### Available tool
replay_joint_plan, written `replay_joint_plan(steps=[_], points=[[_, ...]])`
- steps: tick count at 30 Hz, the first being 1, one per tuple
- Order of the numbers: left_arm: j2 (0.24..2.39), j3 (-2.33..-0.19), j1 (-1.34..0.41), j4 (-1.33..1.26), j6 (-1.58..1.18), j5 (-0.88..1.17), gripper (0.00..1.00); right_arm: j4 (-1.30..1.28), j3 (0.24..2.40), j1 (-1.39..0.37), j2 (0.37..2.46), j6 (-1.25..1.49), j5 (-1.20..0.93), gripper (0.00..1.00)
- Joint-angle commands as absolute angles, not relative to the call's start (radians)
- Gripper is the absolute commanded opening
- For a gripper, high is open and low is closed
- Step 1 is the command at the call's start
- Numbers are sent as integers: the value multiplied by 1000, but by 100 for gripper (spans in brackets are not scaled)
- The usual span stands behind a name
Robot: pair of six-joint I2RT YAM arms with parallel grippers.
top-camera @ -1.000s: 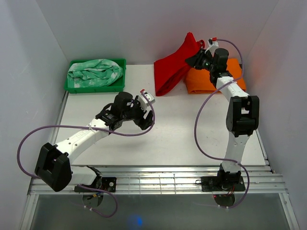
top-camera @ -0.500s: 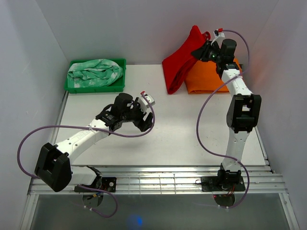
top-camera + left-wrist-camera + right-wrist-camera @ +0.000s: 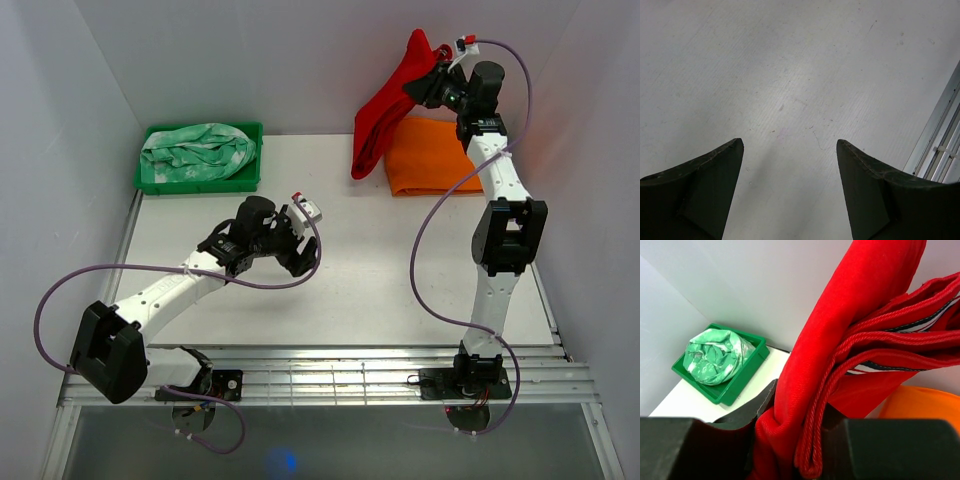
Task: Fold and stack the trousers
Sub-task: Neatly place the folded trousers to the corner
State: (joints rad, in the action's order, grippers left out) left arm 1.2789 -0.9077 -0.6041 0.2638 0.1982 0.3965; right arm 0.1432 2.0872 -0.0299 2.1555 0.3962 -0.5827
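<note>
Upper right of the overhead view: your right gripper is clamped on a bunched handful of the trousers, holding them high against the back wall. The red cloth hangs in a narrow drape toward the far edge of the bench. Its lower end sits just beside the left edge of the orange cloth; whether it touches the bench cannot be told from above. The wrist view shows several layers and a corded seam pinched together, not one clean edge.

Centre left, your left gripper hovers over bare bench with its jaws spread and nothing between them, well apart from the trousers. At upper left, the patterned cloth lies heaped in the green tray.

What could go wrong from here, as a judgement:
- The grip is on a thick wad, so an outer layer may slide free and the fold may fall open as you carry it.
- The hanging end may catch the orange cloth and rumple it or drag it off square if you swing low across it.
- With one arm carrying the load and the other far off, the drape may land twisted, leaving the stack crooked.
</note>
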Motion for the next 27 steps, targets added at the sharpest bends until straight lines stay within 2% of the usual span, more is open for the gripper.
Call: replay_joint_plan(steps=[1, 13, 23, 27], points=[[1232, -899, -598, 268, 207, 414, 86, 327, 2192, -14, 2126, 367, -587, 8], [1238, -893, -598, 284, 209, 425, 86, 308, 2011, 113, 2071, 212, -664, 8], [1259, -890, -598, 299, 227, 428, 86, 436, 1810, 209, 2028, 202, -644, 8], [1269, -899, -598, 314, 229, 429, 86, 474, 1813, 229, 2019, 251, -649, 8]])
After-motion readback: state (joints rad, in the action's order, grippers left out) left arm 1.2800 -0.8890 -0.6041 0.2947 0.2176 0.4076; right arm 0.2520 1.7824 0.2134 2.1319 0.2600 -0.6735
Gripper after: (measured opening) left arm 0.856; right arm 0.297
